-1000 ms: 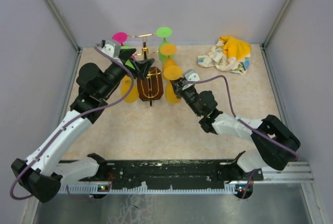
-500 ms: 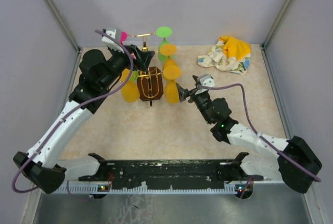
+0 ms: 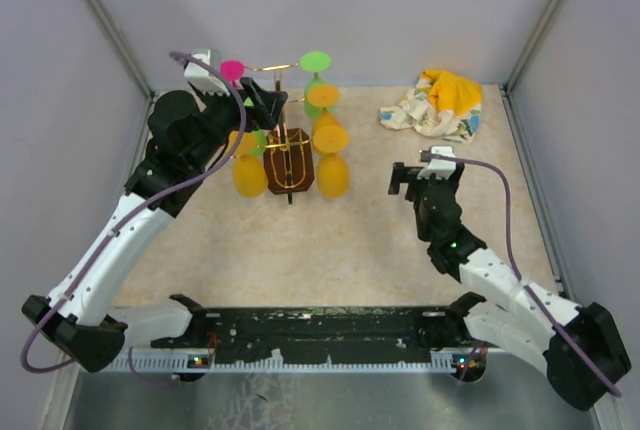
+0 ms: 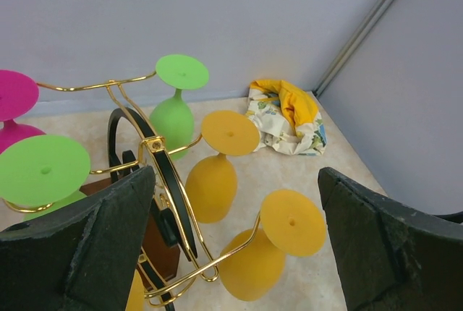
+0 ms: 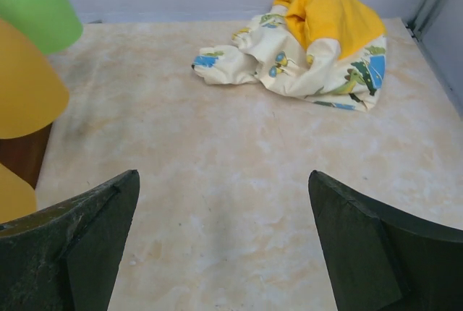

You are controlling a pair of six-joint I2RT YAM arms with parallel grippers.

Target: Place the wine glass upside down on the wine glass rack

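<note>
The wine glass point(image 3: 332, 176), the yellow one, hangs upside down on the near-right hook of the wine glass rack point(image 3: 289, 164), looks like light grippy plastic, best pinched at the stem; left gripper point(image 3: 266, 108) and right gripper point(image 3: 422, 176) both gape empty.

The gold wire rack point(image 4: 154, 145) gleams; its wood base point(image 3: 276, 168), glasses point(image 4: 210, 184) and cloth point(image 4: 286, 119) look matt.

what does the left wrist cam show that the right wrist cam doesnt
Left wrist only: the wine glass rack's gold wire arms, a pink glass, and the round feet of the hanging glasses. Right wrist only: the open right tool. Both: the crumpled cloth, the table, a green glass, a yellow glass and the rack's brown base.
</note>
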